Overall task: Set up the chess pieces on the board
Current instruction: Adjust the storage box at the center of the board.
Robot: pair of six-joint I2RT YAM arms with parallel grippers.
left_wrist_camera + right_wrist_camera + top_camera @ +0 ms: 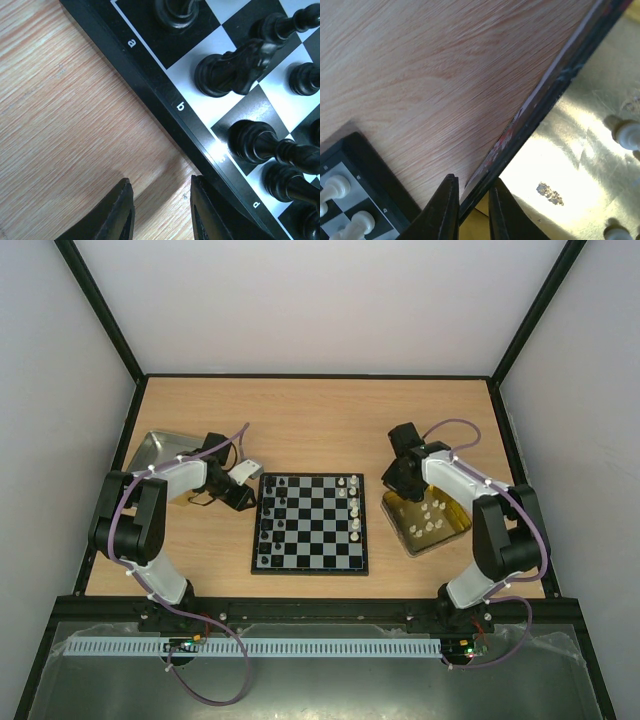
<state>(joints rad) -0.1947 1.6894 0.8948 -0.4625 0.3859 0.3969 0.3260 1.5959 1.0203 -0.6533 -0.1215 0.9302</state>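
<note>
Pinching each tiny, light, probably slippery chess piece (230, 75) at its stem should suit; left end effector (161, 215) apart, right end effector (472, 212) clamped on tray (555, 82) rim.

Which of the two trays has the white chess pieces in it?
The gold tray, right of the board, holding the white pieces; the silver tray lies on the left.

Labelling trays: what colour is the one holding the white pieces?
It's a gold tray, shiny; clearest in right wrist view.
</note>
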